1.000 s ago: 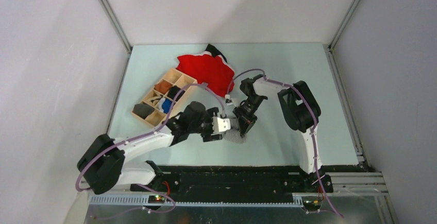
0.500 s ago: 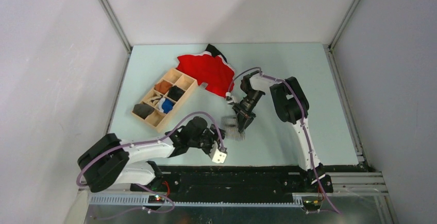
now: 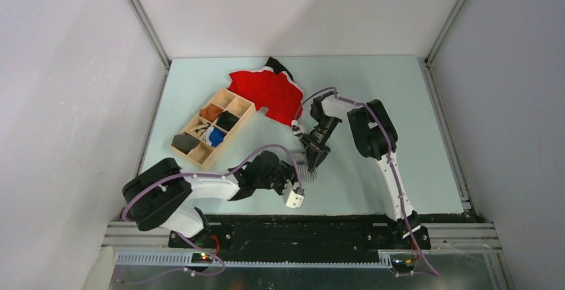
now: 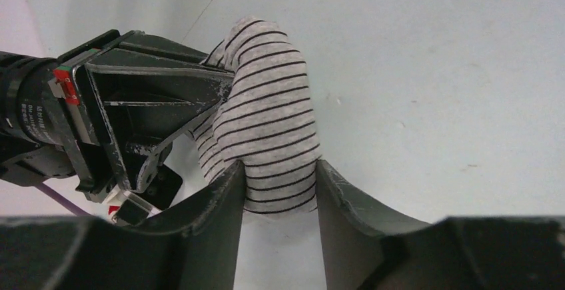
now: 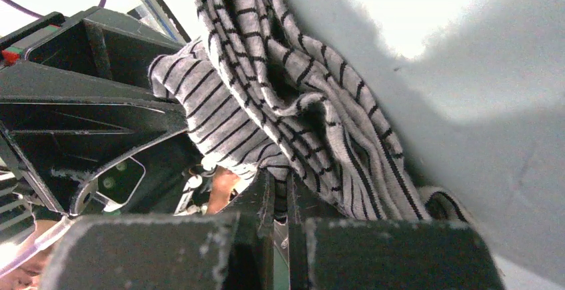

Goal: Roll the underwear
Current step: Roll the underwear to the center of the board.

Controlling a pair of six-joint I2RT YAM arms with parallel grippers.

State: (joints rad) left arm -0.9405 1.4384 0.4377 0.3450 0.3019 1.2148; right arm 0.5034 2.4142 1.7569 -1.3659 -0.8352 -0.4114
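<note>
The underwear (image 3: 304,169) is a grey-and-white striped roll lying on the pale table in front of the arms. In the left wrist view the roll (image 4: 266,117) runs away from the camera, and my left gripper (image 4: 280,190) has its two fingers pressed against both sides of the roll's near end. My left gripper (image 3: 297,175) sits on the near side of the roll. My right gripper (image 3: 312,161) comes down on the roll's far side. In the right wrist view my right gripper (image 5: 280,193) is shut on a striped fold of the underwear (image 5: 313,117).
A wooden divided tray (image 3: 241,117) with several rolled items stands at the left. A red garment (image 3: 270,93) with dark trim lies at the back beside it. Walls enclose the table on three sides.
My left arm pulled back toward the near edge, then came in to the roll's near end, its jaws narrowing onto it. The right gripper stayed pinched on the roll, shifting slightly.
</note>
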